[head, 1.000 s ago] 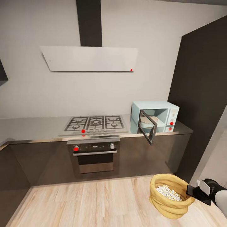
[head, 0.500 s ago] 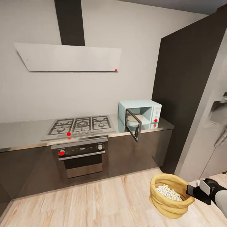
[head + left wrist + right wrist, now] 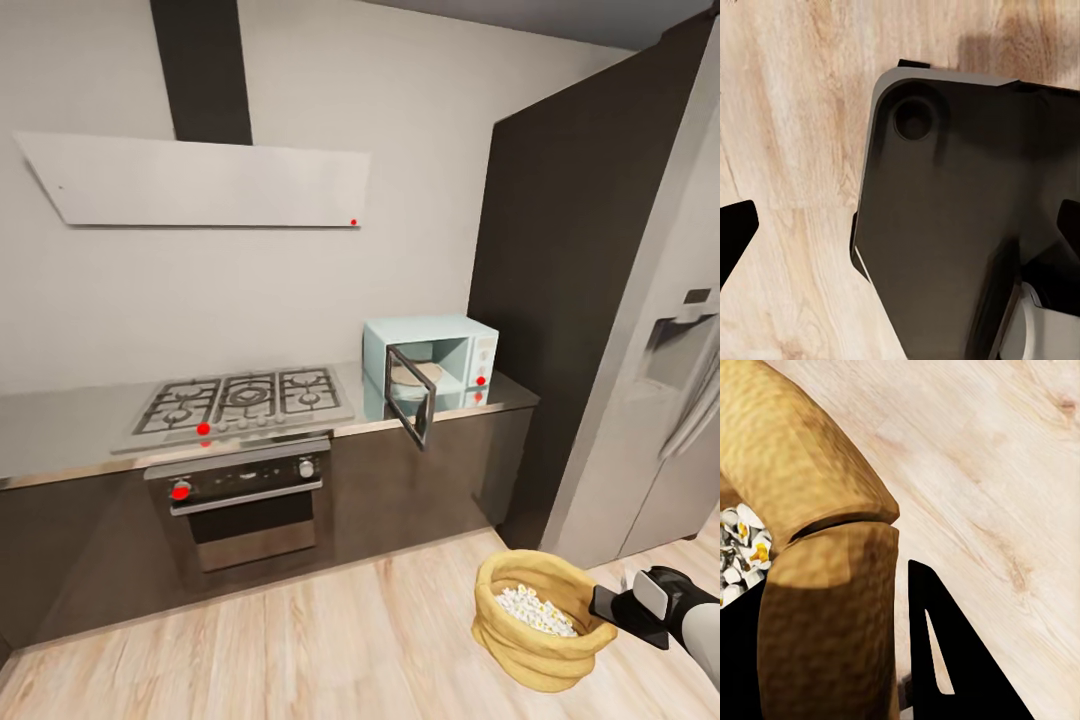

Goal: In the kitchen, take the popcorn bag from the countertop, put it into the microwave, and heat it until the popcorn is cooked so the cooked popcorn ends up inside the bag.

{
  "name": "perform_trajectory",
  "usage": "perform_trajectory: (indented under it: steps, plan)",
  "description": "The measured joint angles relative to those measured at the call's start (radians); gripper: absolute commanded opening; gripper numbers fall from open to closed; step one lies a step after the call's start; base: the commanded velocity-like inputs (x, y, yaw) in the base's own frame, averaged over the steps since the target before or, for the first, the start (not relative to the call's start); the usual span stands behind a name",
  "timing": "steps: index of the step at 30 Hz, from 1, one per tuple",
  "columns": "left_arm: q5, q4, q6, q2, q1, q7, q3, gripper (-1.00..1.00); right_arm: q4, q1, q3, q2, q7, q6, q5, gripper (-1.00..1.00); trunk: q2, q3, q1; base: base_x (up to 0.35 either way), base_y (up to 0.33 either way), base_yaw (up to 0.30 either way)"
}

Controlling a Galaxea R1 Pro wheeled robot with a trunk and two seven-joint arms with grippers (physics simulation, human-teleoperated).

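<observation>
The popcorn bag (image 3: 540, 620), a tan sack with a rolled rim, hangs above the wood floor at the lower right of the head view. White popcorn (image 3: 535, 612) fills it. My right gripper (image 3: 612, 612) is shut on its rim; the right wrist view shows the rim (image 3: 832, 607) pinched between dark fingers (image 3: 937, 660), with popcorn (image 3: 739, 547) inside. The mint-blue microwave (image 3: 450, 350) stands on the grey countertop (image 3: 70, 430) with its dark door (image 3: 412, 405) swung open. My left gripper (image 3: 900, 232) is open above the floor and my own dark base (image 3: 960, 225).
A gas hob (image 3: 240, 395) and an oven (image 3: 245, 500) sit left of the microwave, under a white hood (image 3: 200, 180). A tall dark cabinet (image 3: 560, 300) and a steel fridge (image 3: 660, 400) stand to the right. Wood floor (image 3: 300, 640) lies before the counter.
The whole head view has shifted left, so the camera turned right and the fridge came into sight. The bag stays in the right gripper at the same spot.
</observation>
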Motion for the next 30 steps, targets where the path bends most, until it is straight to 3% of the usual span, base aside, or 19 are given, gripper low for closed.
perform_trajectory:
  steps: [20,23,27,29,30]
  plan:
    - [0.002,0.001,0.001,0.000,0.000,0.001,0.001,1.00,-0.001,0.000,0.004,-0.001,0.004,0.021,0.008,-1.00,0.000,0.000,0.000,0.281,-0.123,0.000]
    - [0.002,0.001,0.001,0.000,0.000,0.001,0.001,1.00,-0.097,-0.001,0.011,-0.001,0.005,0.134,0.012,-1.00,0.000,0.000,0.000,0.260,-0.180,0.000]
    - [0.002,0.001,0.001,0.000,0.000,0.001,0.001,1.00,-0.362,0.000,0.018,0.002,0.007,0.389,0.013,-1.00,0.000,0.000,0.000,0.243,-0.176,0.000]
    - [0.001,0.001,0.001,0.000,0.000,0.001,0.001,1.00,-0.437,0.000,0.017,0.005,0.007,0.461,0.012,-1.00,0.000,0.000,0.000,0.100,-0.072,0.000]
    - [0.005,0.000,0.000,0.005,0.000,0.001,0.002,1.00,-0.432,-0.005,0.016,0.011,0.009,0.466,0.005,-1.00,0.001,0.000,0.000,0.000,0.000,0.000]
